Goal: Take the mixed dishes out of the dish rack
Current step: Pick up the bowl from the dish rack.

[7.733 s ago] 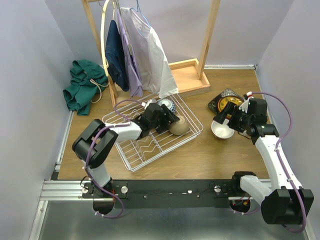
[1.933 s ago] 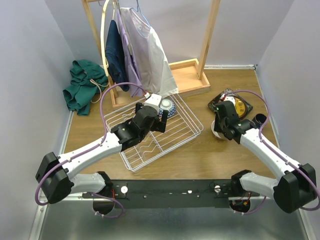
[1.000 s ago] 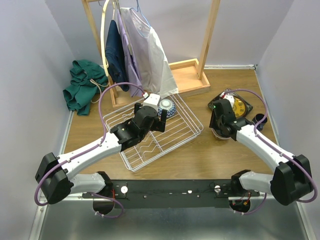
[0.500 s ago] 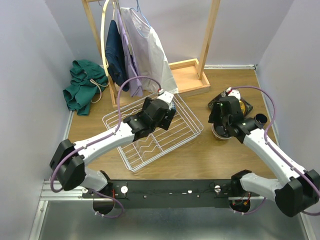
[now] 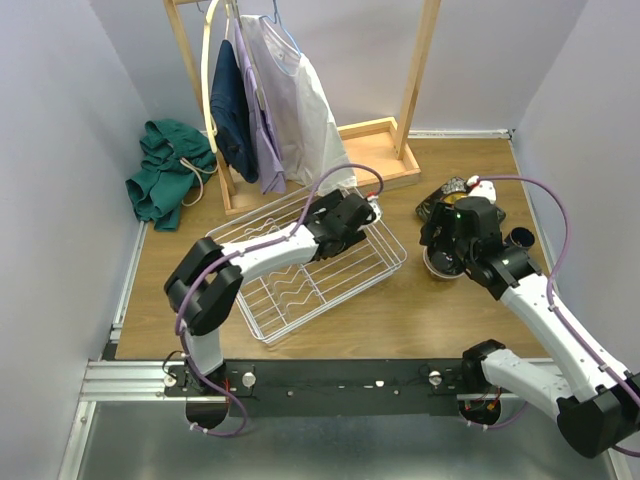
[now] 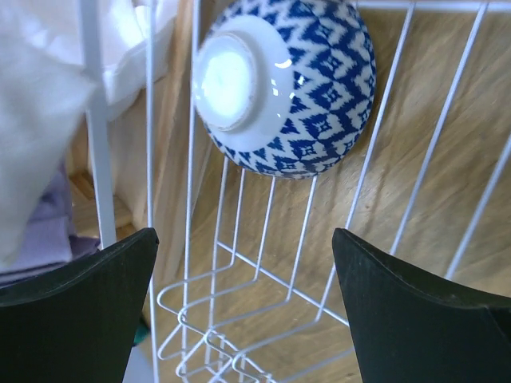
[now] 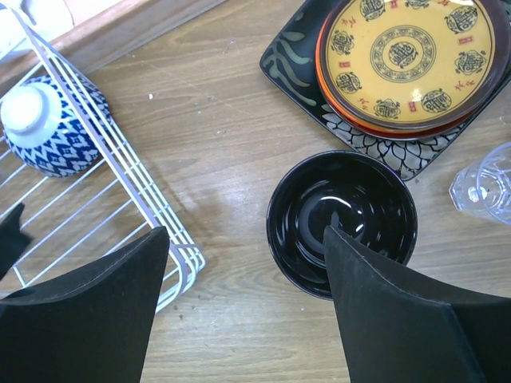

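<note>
Left claw [image 6: 243, 239] stands wide apart, nothing between its fingers, and just ahead of it is the blue-white bowl [image 6: 287, 88], turned bottom-up with its pale foot ring facing the lens, sitting in the dish rack [image 6: 192, 199] near a corner and clear of both fingers. Over to the right claw [image 7: 246, 239]: also spread wide and gripping nothing, hanging above the tabletop [image 7: 231, 120]. A dark bowl [image 7: 343, 223] stands upright just beside its right finger, which hides part of the rim, so I cannot tell whether they touch. Beyond that bowl, the yellow plate [image 7: 411, 56] lies on an orange-rimmed plate, both on the black square plate [image 7: 295, 48], and a clear glass [image 7: 483, 187] sits off to the right. From the top camera the left claw [image 5: 350, 213] covers the blue-white bowl completely; only the wrist cameras show its zigzag pattern, and the right wrist catches it [image 7: 48, 128] behind the rack's corner wires. The top camera shows the wooden clothes stand [image 5: 415, 75] and a green cloth [image 5: 165, 170] beyond the rack. The marks ringing the yellow plate are too small to read.
</note>
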Controlling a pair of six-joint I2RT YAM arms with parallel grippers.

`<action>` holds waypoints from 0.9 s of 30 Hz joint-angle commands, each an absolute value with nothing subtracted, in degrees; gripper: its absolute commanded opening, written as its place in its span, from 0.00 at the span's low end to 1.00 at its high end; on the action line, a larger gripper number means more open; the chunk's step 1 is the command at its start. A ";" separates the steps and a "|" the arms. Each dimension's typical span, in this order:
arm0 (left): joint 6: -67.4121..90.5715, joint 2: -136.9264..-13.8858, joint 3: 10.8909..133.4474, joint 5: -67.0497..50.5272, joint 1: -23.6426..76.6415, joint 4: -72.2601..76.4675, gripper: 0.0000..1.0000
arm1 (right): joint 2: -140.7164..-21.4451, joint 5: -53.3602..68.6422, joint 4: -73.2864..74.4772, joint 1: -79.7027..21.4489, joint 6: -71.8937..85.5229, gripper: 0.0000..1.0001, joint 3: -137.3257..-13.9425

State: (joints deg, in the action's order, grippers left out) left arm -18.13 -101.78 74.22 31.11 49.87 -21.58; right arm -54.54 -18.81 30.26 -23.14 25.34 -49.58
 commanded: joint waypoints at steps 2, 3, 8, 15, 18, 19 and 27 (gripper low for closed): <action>-31.99 -106.43 75.94 35.68 49.83 -19.87 0.99 | -53.79 -18.99 34.10 -22.76 23.65 0.87 -51.85; -32.78 -106.78 76.02 35.60 49.92 -19.34 0.99 | -53.79 -18.72 34.54 -22.76 23.64 0.88 -52.03; -36.99 -109.94 77.16 37.00 50.71 -15.74 0.99 | -53.79 -18.54 35.68 -22.76 23.29 0.98 -52.56; -42.00 -114.52 79.54 38.76 51.33 -11.70 0.99 | -55.02 -18.28 37.35 -22.76 22.15 1.00 -54.14; -43.15 -116.27 80.50 38.76 51.42 -10.46 0.99 | -56.16 -18.02 37.79 -22.76 21.27 1.00 -55.37; -43.76 -117.15 80.77 38.76 51.42 -10.28 0.99 | -56.51 -17.84 37.88 -22.76 21.10 1.00 -55.89; -42.63 -118.22 83.50 36.48 52.73 -15.99 0.99 | -58.71 -17.75 38.50 -22.76 19.95 1.00 -57.83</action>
State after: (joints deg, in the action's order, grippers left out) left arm -41.89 -116.90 81.97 37.15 51.72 -12.45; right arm -58.02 -18.48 36.73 -23.14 21.28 -55.66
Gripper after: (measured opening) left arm 0.988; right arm 0.997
